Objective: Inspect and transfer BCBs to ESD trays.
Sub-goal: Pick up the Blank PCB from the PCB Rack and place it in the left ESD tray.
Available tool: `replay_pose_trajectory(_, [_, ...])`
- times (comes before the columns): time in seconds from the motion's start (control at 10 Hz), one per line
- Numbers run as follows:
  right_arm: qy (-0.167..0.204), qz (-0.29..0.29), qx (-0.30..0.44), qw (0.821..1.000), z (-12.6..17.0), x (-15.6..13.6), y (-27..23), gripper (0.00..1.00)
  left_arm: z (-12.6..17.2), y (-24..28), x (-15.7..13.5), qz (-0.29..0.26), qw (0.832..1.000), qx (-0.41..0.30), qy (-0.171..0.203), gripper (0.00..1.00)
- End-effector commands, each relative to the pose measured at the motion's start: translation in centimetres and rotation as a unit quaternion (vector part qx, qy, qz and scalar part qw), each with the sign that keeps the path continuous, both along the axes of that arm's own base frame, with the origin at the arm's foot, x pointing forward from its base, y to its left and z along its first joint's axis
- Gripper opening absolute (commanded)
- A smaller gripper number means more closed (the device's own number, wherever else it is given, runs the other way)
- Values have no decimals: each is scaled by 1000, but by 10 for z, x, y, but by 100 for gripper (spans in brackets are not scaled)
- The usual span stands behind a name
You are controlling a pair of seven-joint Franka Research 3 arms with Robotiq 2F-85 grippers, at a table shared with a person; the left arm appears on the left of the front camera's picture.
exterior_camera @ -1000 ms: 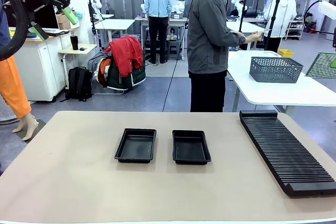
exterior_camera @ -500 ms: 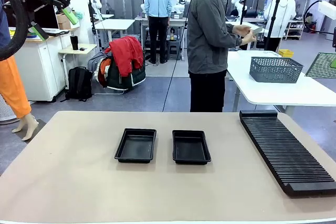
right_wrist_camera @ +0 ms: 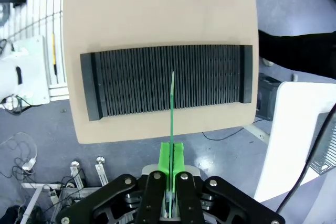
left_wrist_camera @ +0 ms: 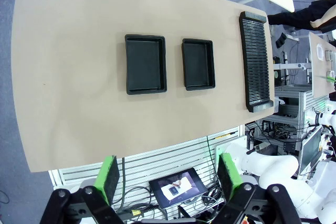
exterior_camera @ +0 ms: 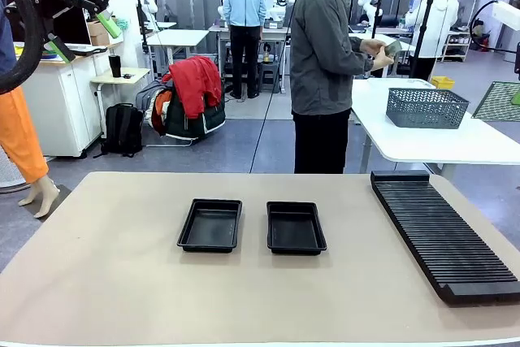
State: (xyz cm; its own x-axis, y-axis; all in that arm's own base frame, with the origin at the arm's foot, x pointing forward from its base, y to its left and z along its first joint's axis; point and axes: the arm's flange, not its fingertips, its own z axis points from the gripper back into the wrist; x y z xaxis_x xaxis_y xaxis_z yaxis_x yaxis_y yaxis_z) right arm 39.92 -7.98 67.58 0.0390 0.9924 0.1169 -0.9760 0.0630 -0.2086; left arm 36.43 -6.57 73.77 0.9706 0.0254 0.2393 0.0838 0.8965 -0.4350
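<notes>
Two empty black ESD trays, one on the left point(exterior_camera: 210, 225) and one on the right point(exterior_camera: 296, 227), lie side by side mid-table. The left wrist view looks down on the same left tray point(left_wrist_camera: 145, 64) and right tray point(left_wrist_camera: 198, 64). My left gripper point(exterior_camera: 77, 10) hangs high at the upper left, open; from its wrist the left gripper point(left_wrist_camera: 169, 178) holds nothing. My right gripper point(right_wrist_camera: 171, 153) is shut on a thin green BCB point(right_wrist_camera: 172, 108), seen edge-on high above the slotted rack point(right_wrist_camera: 168, 80). The BCB point(exterior_camera: 497, 101) also shows at the right edge of the front view.
The long black ribbed rack point(exterior_camera: 443, 233) lies along the table's right side. A person point(exterior_camera: 325, 62) stands beyond the far edge, turned right, both hands together at chest height. A grey wire basket point(exterior_camera: 426, 107) sits on the white table behind.
The person has drawn both hands in closer to the chest. Neither arm, the trays nor the rack have moved.
</notes>
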Motion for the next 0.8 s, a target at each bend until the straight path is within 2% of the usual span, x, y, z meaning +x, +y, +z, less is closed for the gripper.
replay_pose_trajectory(0.0, [1, -41, 61, 997, -2, 6, 20, 3, 0, 0, 0, 1, 1000, -2, -2, 100])
replay_pose_trajectory(0.2, [11, -119, 117, 986, -8, 13, 52, 3, 0, 0, 0, 1, 1000, -2, -2, 100])
replay_pose_trajectory(0.3, [21, -164, 157, 974, -12, 18, 63, 3, 0, 0, 0, 1, 1000, -2, -2, 100])
replay_pose_trajectory(0.5, [43, -223, 180, 957, -31, 25, 98, 3, 0, 0, 0, 1, 1000, -2, -2, 100])
replay_pose_trajectory(0.7, [77, -299, 213, 927, -54, 33, 133, 3, 0, 0, 0, 1, 1000, -2, -2, 100])
